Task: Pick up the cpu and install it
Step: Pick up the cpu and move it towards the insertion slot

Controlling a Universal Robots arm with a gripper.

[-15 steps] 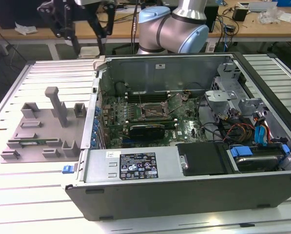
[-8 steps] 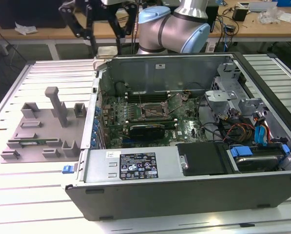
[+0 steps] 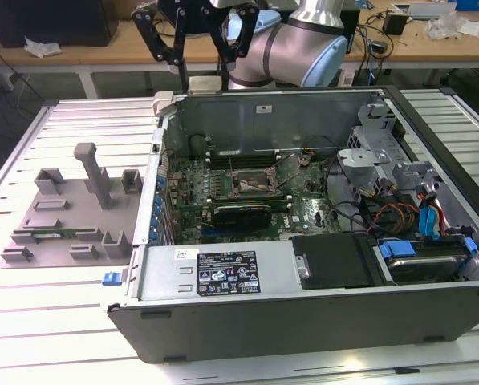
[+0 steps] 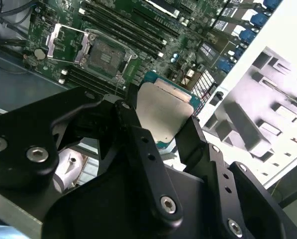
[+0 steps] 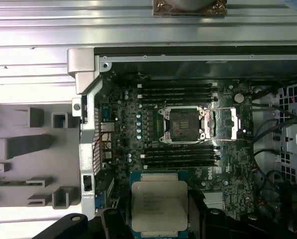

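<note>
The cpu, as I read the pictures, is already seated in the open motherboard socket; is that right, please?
Not quite: the cpu is clamped in the gripper, away from the socket. The motherboard socket is open, as you say, but empty, as the first wrist view shows.

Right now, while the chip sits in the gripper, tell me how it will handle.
The chip is a thin flat plate with a metal top, so probably stiff and light. The gripper clamps only two opposite edges, so it might slip or twist if jolted. Its thin green rim looks delicate, so it is likely fragile.
</note>
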